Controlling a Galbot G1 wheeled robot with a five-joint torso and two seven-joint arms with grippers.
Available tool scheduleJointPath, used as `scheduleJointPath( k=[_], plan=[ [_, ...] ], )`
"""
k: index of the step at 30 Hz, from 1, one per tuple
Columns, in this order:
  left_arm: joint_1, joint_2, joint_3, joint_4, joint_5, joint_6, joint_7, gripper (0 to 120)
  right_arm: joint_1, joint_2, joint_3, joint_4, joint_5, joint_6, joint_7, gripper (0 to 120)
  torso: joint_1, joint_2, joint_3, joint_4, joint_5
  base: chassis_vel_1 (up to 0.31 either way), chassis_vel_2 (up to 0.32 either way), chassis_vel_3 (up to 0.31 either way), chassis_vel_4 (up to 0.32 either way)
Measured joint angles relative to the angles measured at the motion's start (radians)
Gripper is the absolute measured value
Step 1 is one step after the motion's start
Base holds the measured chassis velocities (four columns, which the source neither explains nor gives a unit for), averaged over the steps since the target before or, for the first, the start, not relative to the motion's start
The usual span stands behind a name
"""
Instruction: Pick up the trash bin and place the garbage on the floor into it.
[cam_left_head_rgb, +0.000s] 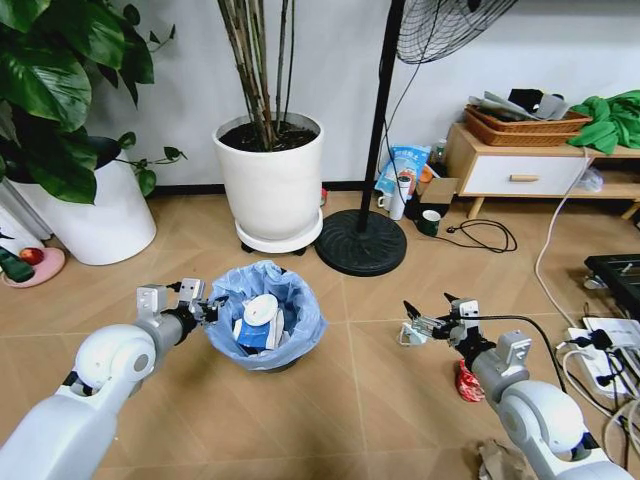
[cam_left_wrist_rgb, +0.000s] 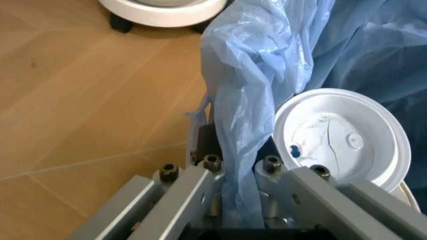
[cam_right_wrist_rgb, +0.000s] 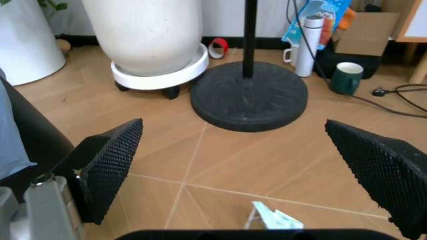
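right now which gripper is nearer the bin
Left. The left gripper is clamped on the bin rim and its bag; the right gripper hangs open, apart from it on its other side.

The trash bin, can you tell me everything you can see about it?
The trash bin is small, round and black, lined with a crinkly light-blue plastic bag that spills over its rim. It stands upright on the wooden floor, in front of a big white plant pot. Inside sit a white round lid and other scraps. The left gripper is shut on its rim, pinching the bag. The right gripper hangs open beside it, apart.
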Motion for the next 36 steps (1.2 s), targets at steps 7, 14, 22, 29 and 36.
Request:
scheduleJointPath(
  k=[7, 14, 22, 29, 36],
  plan=[
    [0.000, -0.001, 0.002, -0.001, 0.000, 0.000, 0.000, 0, -0.009, 0.003, 0.003, 0.000, -0.002, 0.001, 0.000, 100, 0.000, 0.000, 0.000, 0.0000, 0.0000, -0.071, -0.137, 0.071, 0.126],
    [-0.001, -0.007, 0.004, -0.001, 0.002, 0.000, 0.000, 0, -0.027, 0.019, 0.015, 0.005, -0.011, 0.018, 0.020, 100, 0.000, 0.000, 0.000, 0.0000, 0.0006, -0.040, -0.073, 0.040, 0.074],
    [-0.004, -0.018, 0.008, -0.001, 0.008, 0.000, 0.005, 0, -0.104, 0.023, 0.087, 0.056, -0.017, 0.007, 0.021, 100, 0.000, 0.000, 0.000, 0.0001, 0.0000, 0.000, 0.000, 0.000, 0.000],
    [-0.011, -0.034, 0.011, -0.001, 0.017, 0.000, 0.017, 0, -0.237, 0.072, 0.188, 0.102, -0.035, 0.011, 0.006, 100, 0.000, 0.000, 0.000, 0.0000, 0.0003, 0.000, 0.000, 0.000, 0.000],
    [-0.024, -0.040, 0.022, 0.002, 0.019, 0.000, 0.032, 0, -0.349, 0.113, 0.296, 0.095, -0.069, 0.054, -0.096, 100, 0.000, 0.000, 0.000, 0.0000, 0.0002, 0.000, 0.000, 0.000, 0.000]
  ],
)
